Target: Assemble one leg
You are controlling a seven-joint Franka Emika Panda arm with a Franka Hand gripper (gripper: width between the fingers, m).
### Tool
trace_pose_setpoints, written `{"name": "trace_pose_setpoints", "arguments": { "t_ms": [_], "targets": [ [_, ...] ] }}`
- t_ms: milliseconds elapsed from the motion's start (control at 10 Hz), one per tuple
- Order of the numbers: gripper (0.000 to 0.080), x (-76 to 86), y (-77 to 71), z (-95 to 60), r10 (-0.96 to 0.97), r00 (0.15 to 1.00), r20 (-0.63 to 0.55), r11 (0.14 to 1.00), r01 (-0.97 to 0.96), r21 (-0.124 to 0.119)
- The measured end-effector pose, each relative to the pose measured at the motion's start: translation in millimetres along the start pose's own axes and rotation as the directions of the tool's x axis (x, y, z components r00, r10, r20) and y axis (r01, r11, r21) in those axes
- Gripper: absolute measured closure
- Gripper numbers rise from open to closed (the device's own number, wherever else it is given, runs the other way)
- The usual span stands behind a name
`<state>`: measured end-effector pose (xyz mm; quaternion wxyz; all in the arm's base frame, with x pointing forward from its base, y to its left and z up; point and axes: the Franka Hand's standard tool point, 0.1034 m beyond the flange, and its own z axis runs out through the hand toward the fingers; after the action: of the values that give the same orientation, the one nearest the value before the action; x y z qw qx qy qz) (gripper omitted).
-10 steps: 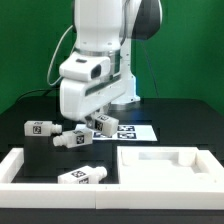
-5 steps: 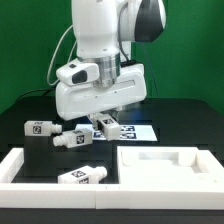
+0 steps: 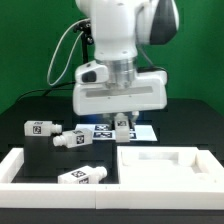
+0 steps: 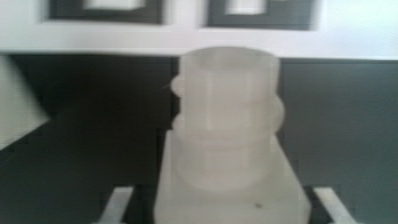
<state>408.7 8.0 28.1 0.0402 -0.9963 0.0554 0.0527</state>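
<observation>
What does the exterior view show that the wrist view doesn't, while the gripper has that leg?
Only the exterior view: the gripper seen from outside, three loose legs on the table, the white panel and the border rail. Only the wrist view: the held leg close up, with its stepped outline against the dark table. Both: the held leg in the gripper, and the marker board near it.

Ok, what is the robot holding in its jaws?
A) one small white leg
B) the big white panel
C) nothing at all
A: one leg is pinched roughly level between the jaws, and the wrist view shows it close up.
</observation>
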Motion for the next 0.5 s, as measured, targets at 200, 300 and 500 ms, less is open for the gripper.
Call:
{"name": "trace_pose_setpoints", "arguments": {
  "t_ms": [200,300,500],
  "targets": [
    [0.0515,-13.7,-28.8,19.0,-0.01,1.0,-0.008,1.0,0.01,-0.015],
    [0.0515,-20.4,-37.6,23.3,-0.038,0.999,-0.018,0.999,0.038,-0.023],
    [0.0515,-26.2,-30.6,25.9,-0.092,0.995,-0.034,0.995,0.091,-0.03]
  ]
}}
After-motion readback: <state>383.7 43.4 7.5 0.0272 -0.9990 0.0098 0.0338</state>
